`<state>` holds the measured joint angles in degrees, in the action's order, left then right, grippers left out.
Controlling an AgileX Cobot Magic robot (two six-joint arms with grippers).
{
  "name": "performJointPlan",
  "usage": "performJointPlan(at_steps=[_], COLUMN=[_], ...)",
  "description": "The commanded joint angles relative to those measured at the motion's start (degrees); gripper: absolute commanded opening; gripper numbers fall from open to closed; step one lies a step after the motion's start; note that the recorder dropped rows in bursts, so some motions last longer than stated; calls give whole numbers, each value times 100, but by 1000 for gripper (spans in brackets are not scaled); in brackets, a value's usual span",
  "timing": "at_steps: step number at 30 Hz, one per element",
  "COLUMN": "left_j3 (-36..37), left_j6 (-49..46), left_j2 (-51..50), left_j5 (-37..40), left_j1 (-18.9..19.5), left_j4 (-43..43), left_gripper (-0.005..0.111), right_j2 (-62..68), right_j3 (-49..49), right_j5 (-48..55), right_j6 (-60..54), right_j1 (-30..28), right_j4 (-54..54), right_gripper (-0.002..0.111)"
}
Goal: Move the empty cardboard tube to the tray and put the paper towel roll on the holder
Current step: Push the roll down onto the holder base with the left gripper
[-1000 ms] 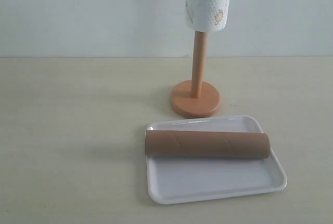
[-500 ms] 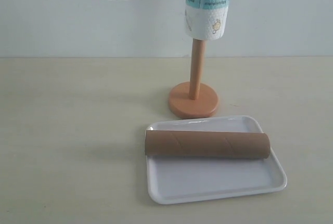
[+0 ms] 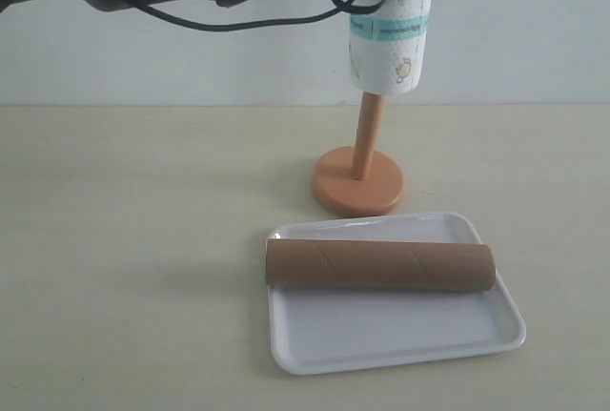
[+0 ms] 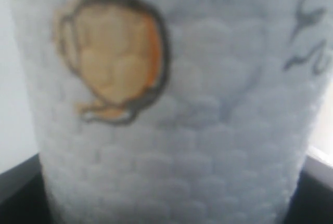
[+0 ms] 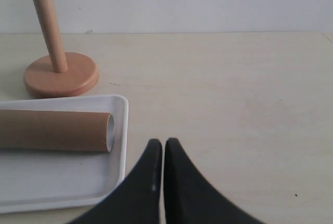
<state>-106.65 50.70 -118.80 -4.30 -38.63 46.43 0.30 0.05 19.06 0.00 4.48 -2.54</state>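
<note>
Left gripper [image 4: 169, 193] spread wide and clamped on the paper towel roll [image 3: 391, 34], with dark jaw edges showing on either side of it. Roll upright, threaded onto the holder [image 3: 360, 182] pole, its lower end well above the disc base. Right gripper [image 5: 163, 147] closed tight and empty, held above the table well away from the tray [image 3: 381, 335], where the cardboard tube [image 3: 379, 267] lies on its side.
</note>
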Motion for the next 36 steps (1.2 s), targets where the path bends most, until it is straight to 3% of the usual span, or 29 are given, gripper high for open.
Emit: performJointPlan(at_steps=[1,7,14,20,28,36], left_j3=[234,625,1245,1882,2256,2653], left_j6=[26,26,-617,-898,-1637,-1673], left_j2=[37,87,439,503,503,476], left_j5=[-376,-766,-866,-2139,-2187,-2454], left_j1=[115,274,415,735,773,822], left_j4=[-169,-215,-594,-1516,-1730,-1771], left_gripper=[4,4,4,4,4,4], right_j2=[-30,-30,-30,-30,-30,-30], right_j3=[-5,-5,-5,-5,-5,-5], right_j5=[-65,-65,-65,-65,-65,-65], right_j6=[0,0,0,0,0,0], right_j1=[5,5,5,5,5,5], right_j4=[-11,-11,-11,-11,-11,-11], right_gripper=[1,1,1,1,1,1])
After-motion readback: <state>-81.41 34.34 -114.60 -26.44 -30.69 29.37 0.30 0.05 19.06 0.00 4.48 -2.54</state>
